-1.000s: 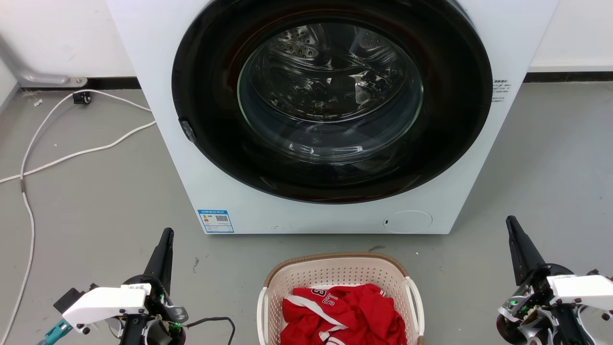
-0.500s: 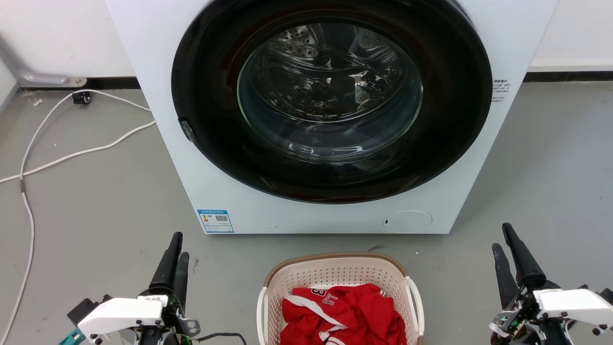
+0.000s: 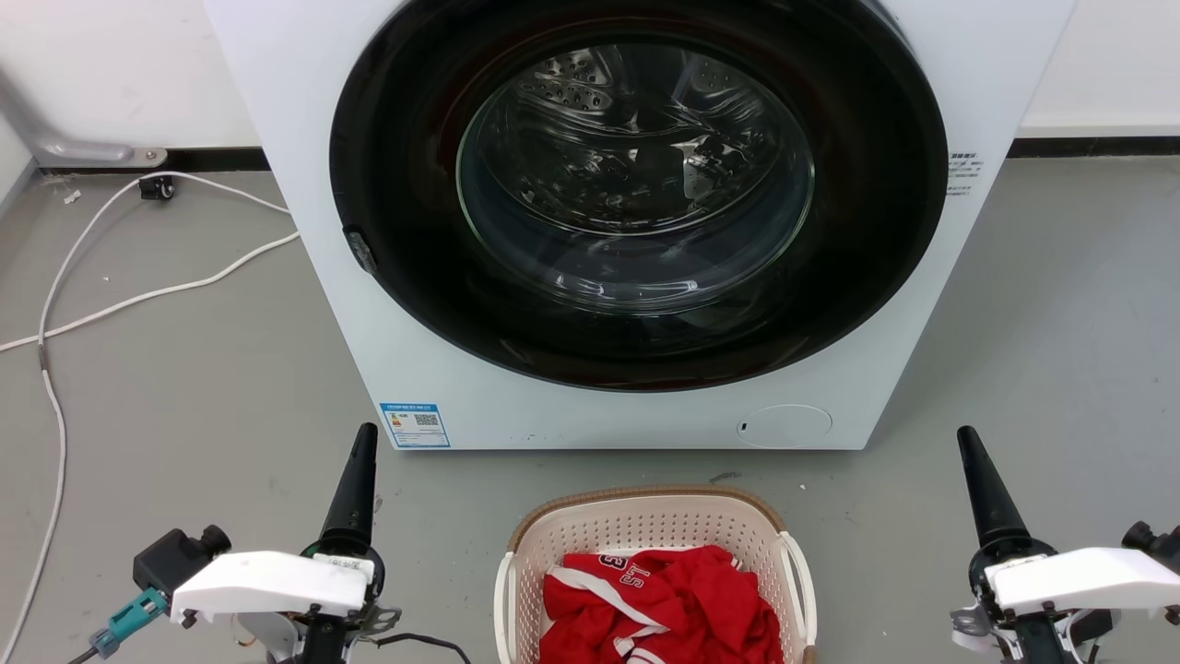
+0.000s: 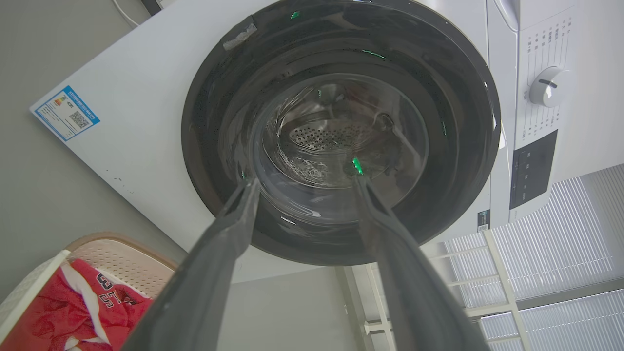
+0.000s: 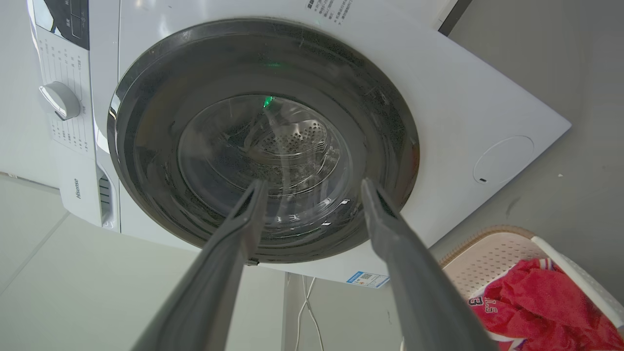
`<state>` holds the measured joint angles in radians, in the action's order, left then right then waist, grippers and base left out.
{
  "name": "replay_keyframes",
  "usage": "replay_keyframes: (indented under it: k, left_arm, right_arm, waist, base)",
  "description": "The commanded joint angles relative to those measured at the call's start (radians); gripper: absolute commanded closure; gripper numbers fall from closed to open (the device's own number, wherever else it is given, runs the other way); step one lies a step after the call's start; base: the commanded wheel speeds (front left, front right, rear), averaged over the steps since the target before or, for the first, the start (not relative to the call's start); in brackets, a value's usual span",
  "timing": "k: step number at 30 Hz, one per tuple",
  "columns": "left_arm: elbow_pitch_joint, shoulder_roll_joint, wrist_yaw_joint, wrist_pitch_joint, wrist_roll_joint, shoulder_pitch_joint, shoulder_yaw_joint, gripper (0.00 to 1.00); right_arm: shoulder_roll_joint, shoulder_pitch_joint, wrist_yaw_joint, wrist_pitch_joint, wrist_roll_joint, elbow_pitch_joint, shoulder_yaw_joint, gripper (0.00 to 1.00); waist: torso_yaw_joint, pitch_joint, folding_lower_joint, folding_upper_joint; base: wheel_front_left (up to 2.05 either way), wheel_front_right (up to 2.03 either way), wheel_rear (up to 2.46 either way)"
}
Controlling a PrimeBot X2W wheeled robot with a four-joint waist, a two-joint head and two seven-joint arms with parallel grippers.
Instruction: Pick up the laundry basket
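Head view: both arms close in on the laundry basket (image 3: 645, 499). Over the last second I have seen my left pincer (image 3: 367, 443) slide right towards it and my right pincer (image 3: 968, 444) edge left. Each wrist has rolled, so the paired fingers seen half a second ago now line up as a single dark spike. I judge this to be the start of the approach, with no contact made yet. The basket sits on the grey floor (image 3: 184, 387), to the right of the left pincer and to the left of the right one. It is set back behind both tips and stands clear of each. Its mouth faces up, with a red jersey (image 3: 659, 599) heaped inside. Its rounded far end points at the washing machine (image 3: 553, 420), and its white side handles (image 3: 802, 567) each face a pincer. The near end is cut off by the frame, so I can only judge that the long axis runs from me towards the machine.

Left wrist view: the left pincer (image 4: 306, 180) is spread wide and holds nothing, aimed at the machine's closed door. The basket lies low and off to the outside of its left finger.

Right wrist view: the right pincer (image 5: 313, 181) is likewise agape and empty. The basket lies low beyond its right finger, with one handle nearest.
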<state>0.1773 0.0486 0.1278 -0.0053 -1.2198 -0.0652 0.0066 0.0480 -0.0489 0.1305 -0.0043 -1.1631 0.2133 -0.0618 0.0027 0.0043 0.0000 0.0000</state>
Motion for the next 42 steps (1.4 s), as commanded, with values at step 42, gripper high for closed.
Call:
replay_keyframes:
  k: [42]
  left_arm:
    - [-0.040,0.010,-0.016,-0.143,0.700,0.002,-0.065,0.00]
  right_arm:
    - [0.003,0.033,0.000,-0.059,0.708,-0.103,0.030,0.00]
  waist:
    - [0.001,0.008,0.0000,0.0000]
  base:
    - [0.00,0.00,0.00]
